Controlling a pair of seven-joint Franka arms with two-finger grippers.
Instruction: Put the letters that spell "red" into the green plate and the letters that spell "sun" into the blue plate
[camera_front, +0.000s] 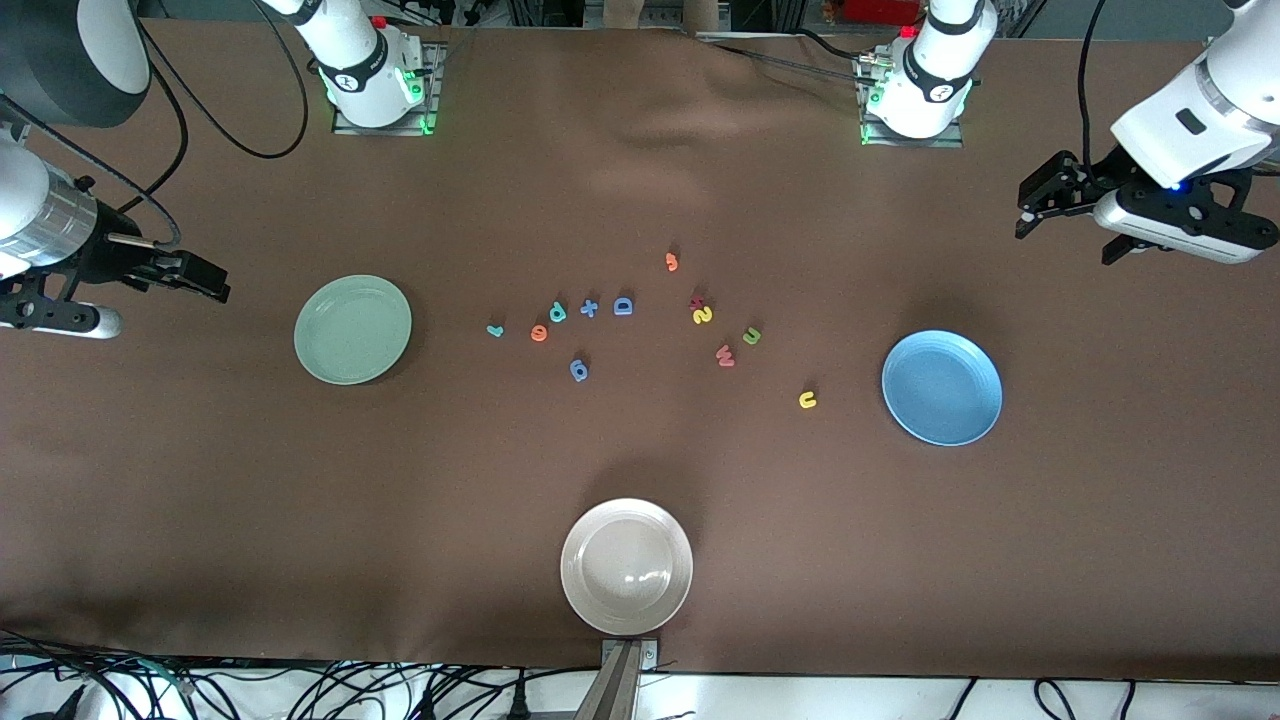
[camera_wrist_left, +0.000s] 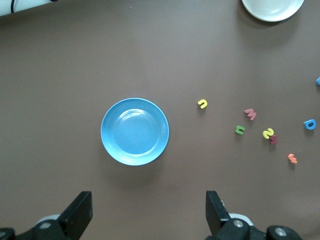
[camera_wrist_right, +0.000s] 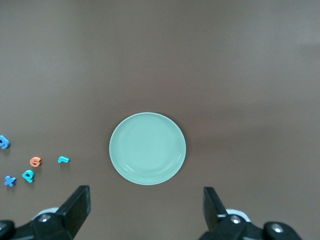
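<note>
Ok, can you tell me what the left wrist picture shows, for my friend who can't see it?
An empty blue plate sits on the brown table, with the left gripper open above the cloth beside it. Small foam letters lie past the plate: a yellow u, a green n and a yellow s. Part of a white plate shows at the picture's edge.

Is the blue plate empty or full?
Empty. The blue plate shows only bare blue inside; the yellow u lies beside it on the table.

Three round ridged plates sit on the brown desk (camera_front: 200, 480) — one pale green plate (camera_front: 352, 330), one sky-blue plate (camera_front: 941, 387), one beige-white plate (camera_front: 626, 566). Twelve tiny foam characters (camera_front: 623, 306) lie between them — counted as two arms' pincers look down.
</note>
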